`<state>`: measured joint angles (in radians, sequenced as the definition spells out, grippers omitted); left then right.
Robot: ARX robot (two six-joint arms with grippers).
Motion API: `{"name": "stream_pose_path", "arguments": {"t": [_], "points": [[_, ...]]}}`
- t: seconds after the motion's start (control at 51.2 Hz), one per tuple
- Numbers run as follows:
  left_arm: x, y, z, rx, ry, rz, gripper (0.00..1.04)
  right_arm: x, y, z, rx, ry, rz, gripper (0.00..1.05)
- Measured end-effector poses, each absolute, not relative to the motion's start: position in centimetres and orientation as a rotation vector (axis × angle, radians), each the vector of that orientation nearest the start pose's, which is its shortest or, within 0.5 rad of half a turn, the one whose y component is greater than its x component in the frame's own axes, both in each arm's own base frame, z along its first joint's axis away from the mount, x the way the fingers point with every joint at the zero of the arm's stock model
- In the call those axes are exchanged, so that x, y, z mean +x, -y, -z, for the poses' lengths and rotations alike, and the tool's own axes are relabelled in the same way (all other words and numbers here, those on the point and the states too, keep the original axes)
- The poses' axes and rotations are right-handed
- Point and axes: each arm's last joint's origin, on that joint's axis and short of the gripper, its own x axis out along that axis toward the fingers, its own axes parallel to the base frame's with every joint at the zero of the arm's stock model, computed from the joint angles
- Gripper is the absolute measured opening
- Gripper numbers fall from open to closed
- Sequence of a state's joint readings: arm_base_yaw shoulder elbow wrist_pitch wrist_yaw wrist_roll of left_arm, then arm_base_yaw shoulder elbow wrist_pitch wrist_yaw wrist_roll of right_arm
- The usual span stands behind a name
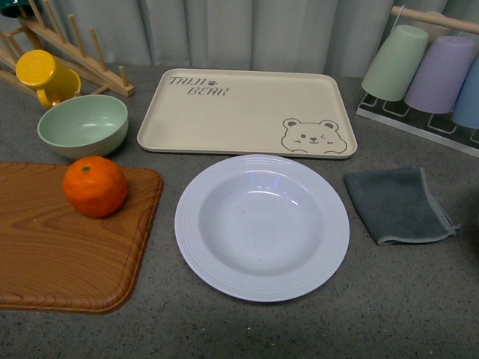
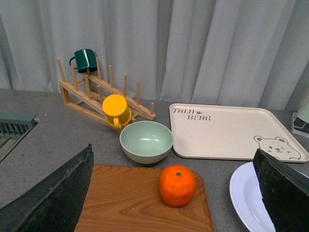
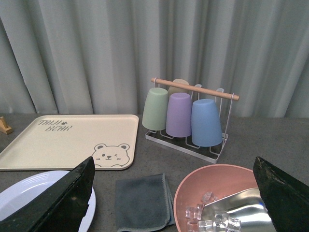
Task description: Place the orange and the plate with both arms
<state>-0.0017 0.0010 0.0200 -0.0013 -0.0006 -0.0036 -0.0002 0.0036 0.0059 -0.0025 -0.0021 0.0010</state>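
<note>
The orange (image 1: 95, 185) sits on the far right part of a wooden cutting board (image 1: 52, 247); it also shows in the left wrist view (image 2: 177, 184). The pale lavender-white plate (image 1: 262, 226) lies empty on the grey table, just in front of the beige bear tray (image 1: 239, 112). Its rim shows in the left wrist view (image 2: 241, 195) and the right wrist view (image 3: 19, 193). My left gripper (image 2: 176, 212) is open and empty, hanging above and short of the orange. My right gripper (image 3: 174, 212) is open and empty, above a dark cloth (image 3: 144, 200). Neither arm shows in the front view.
A mint-green bowl (image 1: 82, 126) and a yellow mug (image 1: 45, 75) on a wooden rack (image 1: 82, 56) stand far left. A cup rack (image 1: 426, 71) stands far right. The dark cloth (image 1: 398, 204) lies right of the plate. A pink bowl (image 3: 212, 193) holds ice and a metal scoop.
</note>
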Motion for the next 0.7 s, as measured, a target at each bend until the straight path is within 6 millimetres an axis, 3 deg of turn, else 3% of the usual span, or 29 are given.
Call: {"name": "stream_pose_path", "arguments": {"t": [0.703], "points": [[9.65,0.01,-17.01,-0.004,0.018,0.001,0.98,9.76,0.00,-16.50,0.001,0.000,-0.002,0.96]]}}
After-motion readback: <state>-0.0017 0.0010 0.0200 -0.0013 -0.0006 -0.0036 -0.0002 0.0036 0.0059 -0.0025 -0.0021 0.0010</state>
